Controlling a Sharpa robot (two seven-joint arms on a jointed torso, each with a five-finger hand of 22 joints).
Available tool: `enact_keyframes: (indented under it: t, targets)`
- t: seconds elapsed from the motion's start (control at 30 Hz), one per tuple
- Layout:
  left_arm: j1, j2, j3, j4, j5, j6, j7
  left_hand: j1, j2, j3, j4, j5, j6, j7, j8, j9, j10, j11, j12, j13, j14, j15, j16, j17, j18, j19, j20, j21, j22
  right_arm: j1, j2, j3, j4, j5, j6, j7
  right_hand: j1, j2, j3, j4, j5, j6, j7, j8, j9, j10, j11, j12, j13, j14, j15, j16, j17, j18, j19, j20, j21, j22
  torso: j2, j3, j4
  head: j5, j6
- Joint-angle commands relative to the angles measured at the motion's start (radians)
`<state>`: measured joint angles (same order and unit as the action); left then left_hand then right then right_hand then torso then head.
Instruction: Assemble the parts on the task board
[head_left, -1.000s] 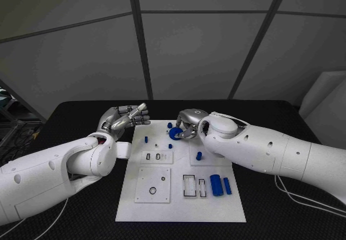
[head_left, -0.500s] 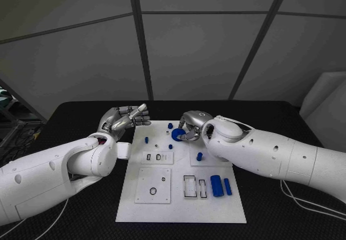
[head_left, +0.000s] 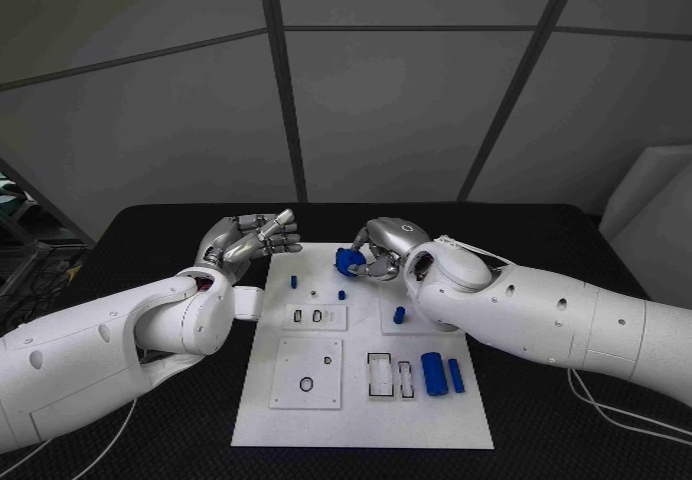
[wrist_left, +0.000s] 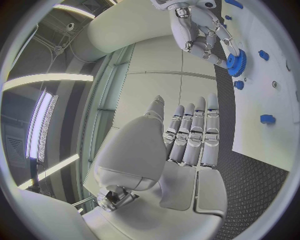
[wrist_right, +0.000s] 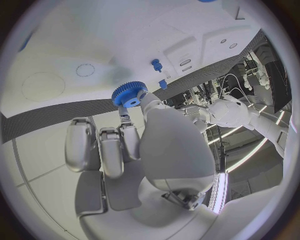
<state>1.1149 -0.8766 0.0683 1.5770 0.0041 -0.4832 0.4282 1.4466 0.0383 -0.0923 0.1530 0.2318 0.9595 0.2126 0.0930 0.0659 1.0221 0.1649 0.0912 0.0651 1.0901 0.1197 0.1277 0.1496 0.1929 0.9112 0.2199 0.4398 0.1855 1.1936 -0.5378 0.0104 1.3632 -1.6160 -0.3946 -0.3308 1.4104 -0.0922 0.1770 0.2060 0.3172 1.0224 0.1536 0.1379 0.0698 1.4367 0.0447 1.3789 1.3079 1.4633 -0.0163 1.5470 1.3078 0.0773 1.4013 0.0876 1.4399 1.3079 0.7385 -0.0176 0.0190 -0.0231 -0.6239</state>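
Parts for the assembly lay spread over the white task board (head_left: 361, 415) in the middle of the black table (head_left: 577, 440), and one of them, a blue gear (head_left: 348, 259), was off the board's surface, grasped in the fingertips of the right hand (head_left: 378, 247) above the board's far edge. The right wrist view showed the toothed gear (wrist_right: 129, 94) pinched at the fingertips with the board beyond it, and the left wrist view showed the same gear (wrist_left: 237, 62) held in that hand (wrist_left: 203, 30) close over the board. The left hand (head_left: 251, 240) hovered over the table just left of the board's far left corner, holding nothing, its fingers (wrist_left: 190, 137) straight and side by side. Several small blue pegs (head_left: 293, 280) stood on the far half of the board. Toward the near right, two blue cylinders (head_left: 433, 371) lay side by side, just right of two rectangular slots (head_left: 379, 371). A white square plate (head_left: 307, 369) with an oval ring mark sat at the near left of the board.
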Motion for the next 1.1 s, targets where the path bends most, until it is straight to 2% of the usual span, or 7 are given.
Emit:
enact_keyframes:
  t: [0.03, 0.33, 0.43, 0.5, 0.83, 0.97, 1.1]
  targets:
    - [0.001, 0.000, 0.001, 0.002, -0.003, 0.012, 0.004, 0.005, 0.004, 0.001, -0.005, -0.002, -0.002, 0.005, -0.003, -0.001, -0.004, 0.005, -0.006, -0.001, -0.002, 0.003, -0.004, 0.001, -0.012, -0.001, 0.005, -0.002, -0.001, 0.002, 0.006, 0.000, 0.002, 0.003, -0.049, 0.005, -0.002, -0.009, 0.007, -0.001, 0.004, 0.029, -0.025, -0.004, 0.002, 0.004, -0.001, 0.004, 0.047, 0.096, -0.008, 0.005, 0.210, -0.021, 0.006, 0.000, 0.005, 0.001, 0.001, -0.0009, 0.0016, -0.001, 0.000]
    - [0.001, 0.004, 0.001, 0.000, -0.003, 0.012, 0.005, 0.007, 0.004, 0.001, -0.007, -0.002, -0.002, 0.005, -0.004, -0.001, -0.004, 0.005, -0.007, -0.001, -0.002, 0.003, -0.005, 0.002, -0.012, -0.001, 0.005, -0.003, -0.001, 0.002, 0.057, 0.000, -0.050, 0.015, -0.001, 0.006, -0.004, -0.014, 0.008, -0.001, 0.000, 0.028, -0.024, -0.006, 0.001, 0.004, 0.000, 0.004, 0.047, 0.096, -0.007, 0.005, 0.211, -0.021, 0.007, 0.000, 0.006, 0.003, 0.001, -0.0027, 0.0031, -0.001, -0.002]
    - [0.001, 0.007, 0.001, -0.001, -0.003, 0.013, 0.005, 0.007, 0.004, 0.001, -0.007, -0.002, -0.002, 0.005, -0.004, -0.001, -0.004, 0.005, -0.007, -0.001, -0.002, 0.003, -0.005, 0.002, -0.012, -0.001, 0.005, -0.003, -0.001, 0.002, 0.071, 0.000, -0.065, 0.019, 0.016, 0.006, -0.004, -0.014, 0.008, -0.001, 0.000, 0.028, -0.024, -0.006, 0.001, 0.004, 0.000, 0.004, 0.047, 0.096, -0.007, 0.005, 0.211, -0.021, 0.007, 0.000, 0.005, 0.002, 0.001, -0.0014, 0.0038, 0.000, -0.002]
    - [0.001, 0.007, 0.001, -0.002, -0.003, 0.012, 0.005, 0.007, 0.004, 0.001, -0.007, -0.002, -0.002, 0.005, -0.004, -0.001, -0.004, 0.005, -0.007, -0.001, -0.002, 0.003, -0.005, 0.002, -0.012, -0.001, 0.005, -0.003, -0.001, 0.001, 0.081, 0.000, -0.077, 0.021, 0.027, 0.006, -0.004, -0.014, 0.008, -0.001, 0.000, 0.028, -0.024, -0.006, 0.001, 0.004, 0.000, 0.004, 0.047, 0.096, -0.007, 0.005, 0.211, -0.021, 0.007, 0.000, 0.005, 0.002, 0.001, -0.0006, 0.0007, 0.003, -0.003]
    - [0.001, 0.009, 0.001, -0.002, -0.003, 0.013, 0.005, 0.007, 0.004, 0.001, -0.007, -0.002, -0.002, 0.005, -0.004, -0.001, -0.004, 0.005, -0.007, -0.001, -0.002, 0.003, -0.005, 0.002, -0.012, -0.001, 0.005, -0.003, -0.001, 0.000, 0.115, -0.001, -0.128, 0.023, 0.061, 0.007, -0.008, -0.016, 0.010, -0.001, -0.004, 0.024, -0.022, -0.010, 0.000, 0.001, 0.001, 0.000, 0.044, 0.096, -0.007, 0.005, 0.210, -0.020, 0.005, 0.000, 0.004, 0.000, 0.000, -0.0004, 0.0007, 0.005, -0.004]
    - [0.001, 0.009, 0.001, -0.003, -0.003, 0.012, 0.005, 0.007, 0.004, 0.001, -0.007, -0.002, -0.002, 0.005, -0.004, -0.001, -0.004, 0.005, -0.007, -0.001, -0.002, 0.003, -0.005, 0.002, -0.012, -0.001, 0.005, -0.003, -0.001, 0.000, 0.125, -0.001, -0.145, 0.020, 0.078, 0.008, -0.010, -0.018, 0.011, -0.001, -0.006, 0.022, -0.021, -0.012, -0.001, 0.001, 0.002, -0.001, 0.043, 0.096, -0.006, 0.005, 0.210, -0.020, 0.004, 0.001, 0.004, -0.001, 0.001, 0.0007, 0.0005, 0.006, -0.005]
    - [0.001, 0.009, 0.001, -0.003, -0.003, 0.012, 0.005, 0.007, 0.004, 0.001, -0.007, -0.002, -0.002, 0.005, -0.004, -0.001, -0.004, 0.005, -0.007, -0.001, -0.002, 0.003, -0.005, 0.002, -0.012, -0.001, 0.005, -0.003, -0.001, 0.000, 0.133, -0.001, -0.158, 0.019, 0.093, 0.007, -0.020, -0.024, 0.011, 0.001, -0.019, 0.014, -0.018, -0.020, -0.002, -0.004, 0.005, -0.006, 0.038, 0.095, -0.003, 0.004, 0.208, -0.020, 0.001, 0.002, 0.001, -0.005, 0.001, -0.0002, -0.0003, 0.006, -0.006]
